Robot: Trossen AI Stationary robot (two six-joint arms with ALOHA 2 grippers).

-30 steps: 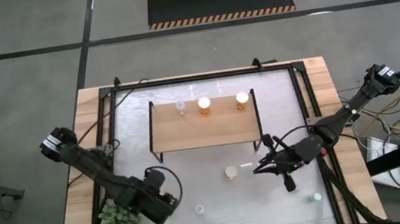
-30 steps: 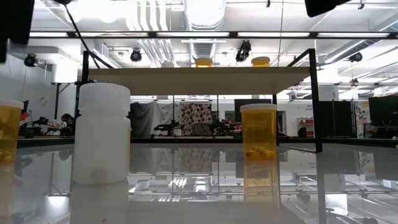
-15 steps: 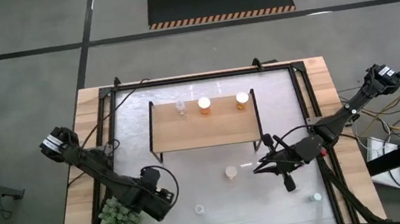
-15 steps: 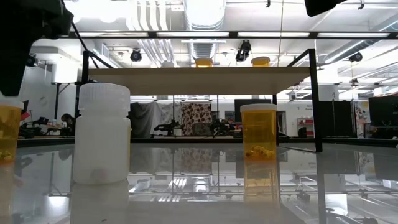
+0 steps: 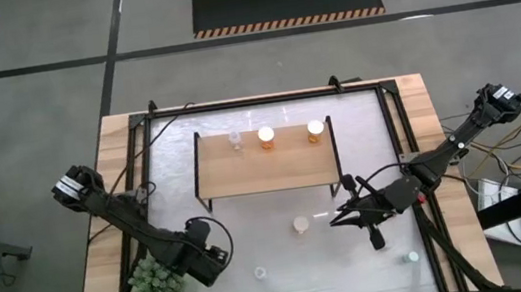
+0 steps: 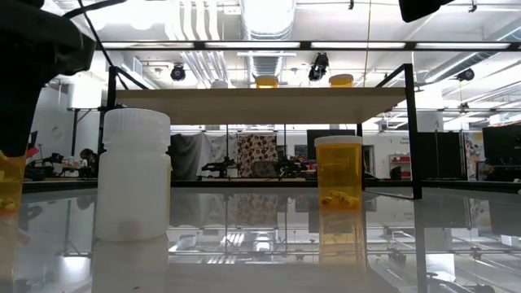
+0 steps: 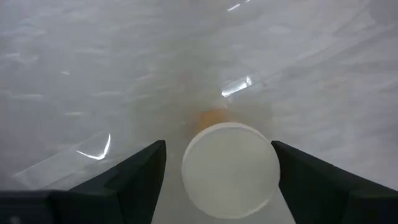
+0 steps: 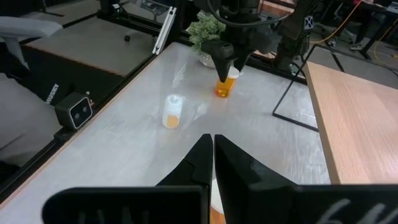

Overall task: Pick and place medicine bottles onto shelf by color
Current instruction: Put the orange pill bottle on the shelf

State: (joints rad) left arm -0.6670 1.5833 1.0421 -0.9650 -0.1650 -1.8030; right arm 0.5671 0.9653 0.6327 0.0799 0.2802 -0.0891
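Observation:
My left gripper (image 5: 204,256) is open at the table's near left, lowered over an orange bottle with a white cap (image 7: 230,169). Its two fingers stand on either side of the cap, and a narrow gap shows only on the left side. The right wrist view shows the same bottle (image 8: 225,84) upright on the table under that gripper. My right gripper (image 5: 335,220) is shut and empty, just right of another orange bottle (image 5: 300,224). The shelf (image 5: 263,166) carries one clear bottle (image 5: 235,139) and two orange bottles (image 5: 265,135) (image 5: 314,129).
A white bottle (image 5: 260,271) stands near the front edge, and it also shows in the low view (image 6: 134,175). A small bottle (image 5: 412,257) stands at the front right. A green spiky plant (image 5: 158,284) sits close beside my left arm. The table's black frame (image 5: 394,128) runs along its sides.
My left gripper has come down over the orange bottle at the near left and shifted slightly toward the far edge; in the low view its dark body drops from the top corner to the bottle. The bottles have not moved.

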